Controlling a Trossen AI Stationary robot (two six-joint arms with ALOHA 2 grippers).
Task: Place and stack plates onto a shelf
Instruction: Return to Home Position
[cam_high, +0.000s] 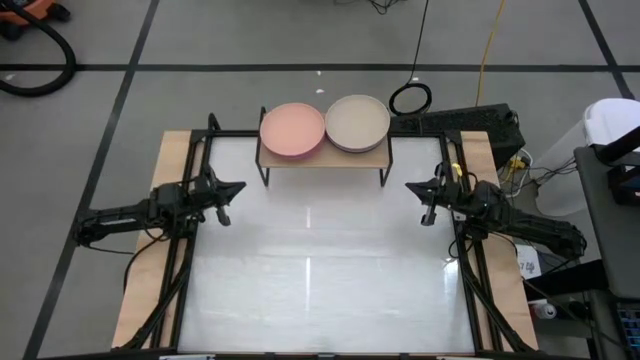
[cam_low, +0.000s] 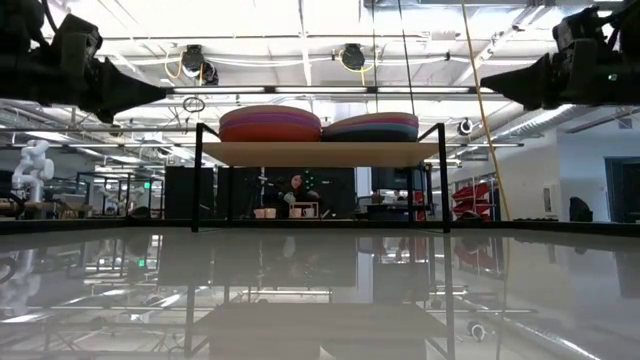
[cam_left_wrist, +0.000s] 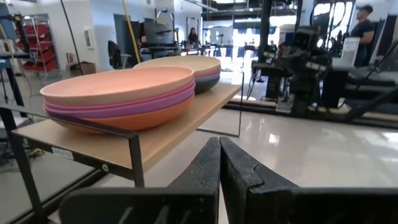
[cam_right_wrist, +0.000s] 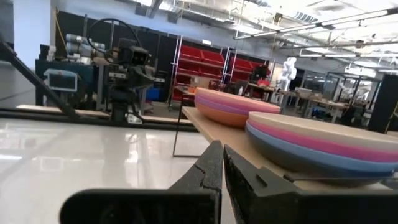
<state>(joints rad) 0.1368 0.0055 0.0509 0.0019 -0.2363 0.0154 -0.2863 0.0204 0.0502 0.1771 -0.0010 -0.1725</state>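
So from straight overhead you only get two plates on the shelf (cam_high: 322, 158): a salmon plate (cam_high: 292, 130) on the left and a beige plate (cam_high: 357, 122) on the right, rims just about touching, with the shelf sitting at the far edge of the white tabletop (cam_high: 320, 290). The side-on views show that both are really stacks. In the left wrist view there's a magenta rim (cam_left_wrist: 127, 104) under the salmon one, then a purple rim (cam_left_wrist: 134, 111), then an orange-red plate (cam_left_wrist: 140, 119) at the bottom. The right wrist view shows magenta (cam_right_wrist: 323, 147) and then blue (cam_right_wrist: 311, 163) under the beige; anything lower I can't make out. The table-level view adds that both stacks are about the same height and that the arms hang up high, above the shelf board, which you'd never guess from overhead. The left arm (cam_high: 130, 215) is out by the left edge and the right arm (cam_high: 520, 222) by the right edge, both pointing inward at each other, well apart from the shelf. The wrist views settle it for the left jaws and the right jaws: both pairs are pressed fully together, nothing between them, touching nothing. There's also a person (cam_low: 297, 188) in the room beyond, seen under the shelf.
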